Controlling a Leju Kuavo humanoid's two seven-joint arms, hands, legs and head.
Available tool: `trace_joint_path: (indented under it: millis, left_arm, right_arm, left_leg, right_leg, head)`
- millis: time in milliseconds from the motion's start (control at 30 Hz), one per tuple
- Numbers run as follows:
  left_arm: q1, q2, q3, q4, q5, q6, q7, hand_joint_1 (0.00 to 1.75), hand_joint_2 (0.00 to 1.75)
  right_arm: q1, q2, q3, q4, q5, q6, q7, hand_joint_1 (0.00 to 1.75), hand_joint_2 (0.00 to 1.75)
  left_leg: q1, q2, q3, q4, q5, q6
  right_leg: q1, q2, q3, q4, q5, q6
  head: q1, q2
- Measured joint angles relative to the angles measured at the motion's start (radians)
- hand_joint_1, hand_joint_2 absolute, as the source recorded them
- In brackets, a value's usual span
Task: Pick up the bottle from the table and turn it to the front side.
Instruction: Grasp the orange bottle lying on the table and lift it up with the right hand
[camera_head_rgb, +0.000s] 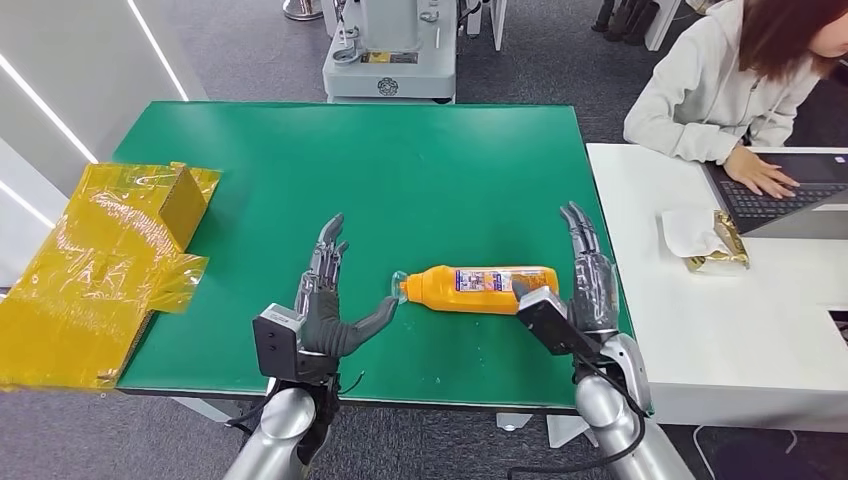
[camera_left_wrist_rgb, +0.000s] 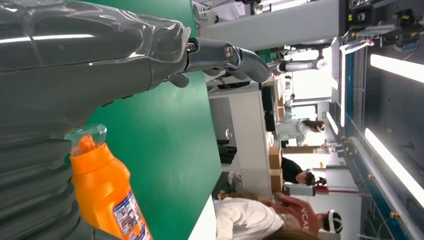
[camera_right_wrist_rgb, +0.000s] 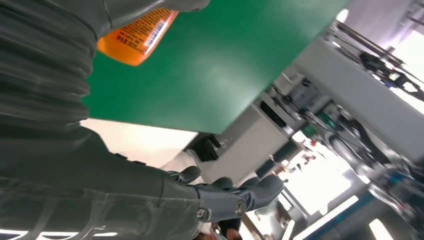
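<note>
Bottle (camera_head_rgb: 483, 289): 1, orange, lying on its side on the green table (camera_head_rgb: 400, 170), clear cap end toward the left hand (camera_head_rgb: 322, 318), label print too small to read. Hands: 2, flanking it. Left fingers spread, holding nothing, thumb just beside the cap. Right hand (camera_head_rgb: 585, 290) open too, thumb at the bottle's base. Yellow film (camera_head_rgb: 95, 270): covering a cardboard box at the table's left edge.

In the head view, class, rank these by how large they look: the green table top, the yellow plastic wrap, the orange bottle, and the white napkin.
1. Green table top
2. Yellow plastic wrap
3. Orange bottle
4. White napkin: clearly smaller than the bottle in apparent size.
</note>
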Motion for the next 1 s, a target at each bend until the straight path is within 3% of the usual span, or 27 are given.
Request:
trace_joint_path:
  millis: [200, 367, 600, 1000]
  left_arm:
    - [-0.006, -0.002, -0.011, 0.024, 0.006, -0.008, 0.0, 0.0, 1.75]
    - [-0.016, -0.003, -0.027, 0.036, 0.011, -0.021, 0.0, 0.0, 1.75]
    - [-0.033, -0.005, -0.04, 0.048, 0.016, -0.018, 0.007, 0.0, 1.75]
    - [-0.051, -0.006, -0.04, 0.052, 0.018, -0.012, 0.035, 0.0, 1.75]
  right_arm:
    - [-0.088, -0.008, 0.031, 0.1, -0.003, 0.055, 0.031, 0.0, 1.75]
    - [-0.225, 0.0, 0.084, 0.269, -0.026, 0.244, 0.073, 0.0, 1.75]
    - [-0.439, 0.084, 0.179, 0.576, -0.04, 0.407, 0.116, 0.0, 1.75]
    - [-0.545, 0.15, 0.283, 0.771, -0.016, 0.526, 0.164, 0.0, 1.75]
  left_leg:
    - [0.0, 0.0, 0.0, 0.0, 0.0, 0.0]
    - [0.0, 0.001, -0.001, 0.0, 0.0, 0.0]
    - [0.0, 0.0, 0.0, 0.0, 0.002, -0.001]
    - [0.0, -0.001, -0.001, 0.0, 0.002, -0.001]
  right_leg:
    - [0.0, 0.0, 0.0, 0.0, 0.0, 0.0]
    - [0.0, 0.0, 0.0, 0.0, 0.001, -0.001]
    - [0.0, 0.0, 0.0, 0.001, 0.001, -0.001]
    - [0.0, -0.001, 0.0, 0.001, 0.001, -0.001]
  head:
    - [0.0, 0.0]
    - [0.0, 0.0]
    - [0.0, 0.0]
    - [0.0, 0.0]
